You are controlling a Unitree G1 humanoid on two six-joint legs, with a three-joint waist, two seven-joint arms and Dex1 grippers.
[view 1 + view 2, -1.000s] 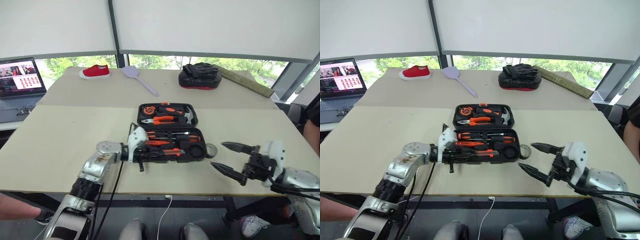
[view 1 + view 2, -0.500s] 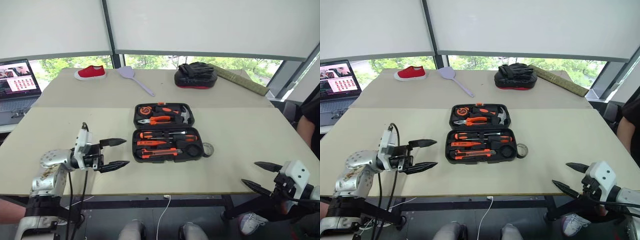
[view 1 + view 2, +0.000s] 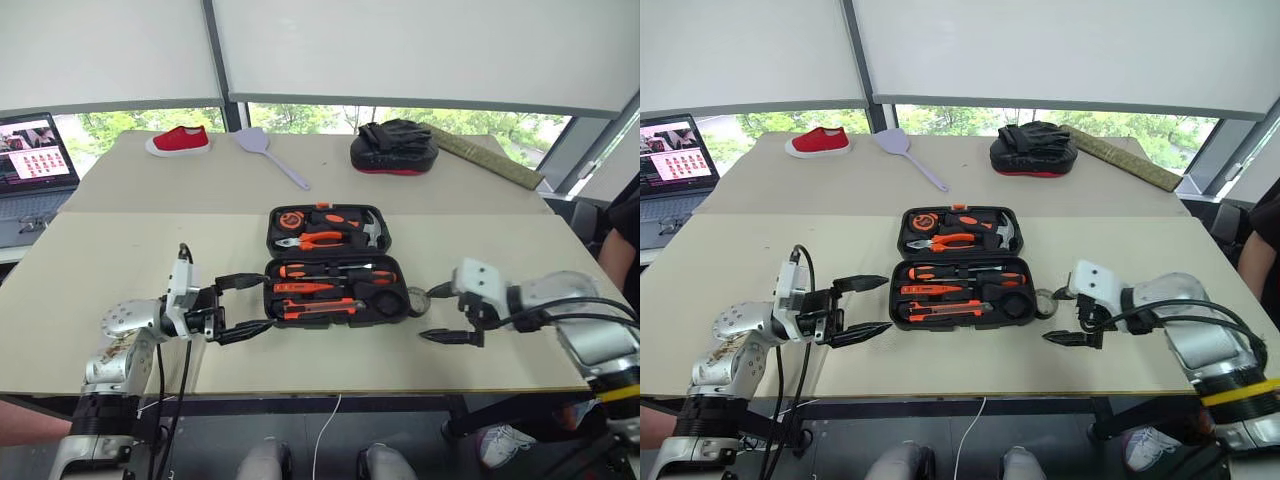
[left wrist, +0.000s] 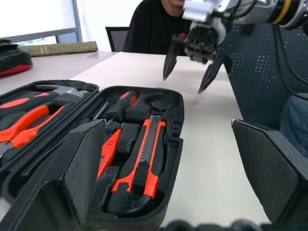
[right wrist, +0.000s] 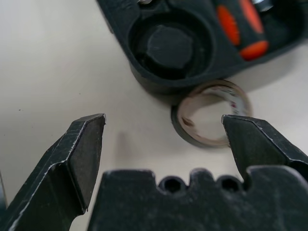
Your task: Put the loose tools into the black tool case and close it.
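Beside the black tool case [image 3: 335,265], which lies open mid-desk [image 3: 130,250], the small grey tape roll [image 5: 211,118] rests touching its right end. A second ago the left gripper [image 3: 243,305] was over the case; now it is off its left end, jaws spread and empty. The right gripper [image 3: 1060,315] has swung in by the roll, jaws spread. The roll's round recess [image 5: 171,45] looks vacant; the lid's tools are hard to tell apart.

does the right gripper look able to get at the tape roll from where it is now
Probably yes. The right gripper is open and hangs close beside the tape roll, which lies flat on the table touching the right end of the open black tool case. Nothing lies between them; the case wall may crowd one finger.
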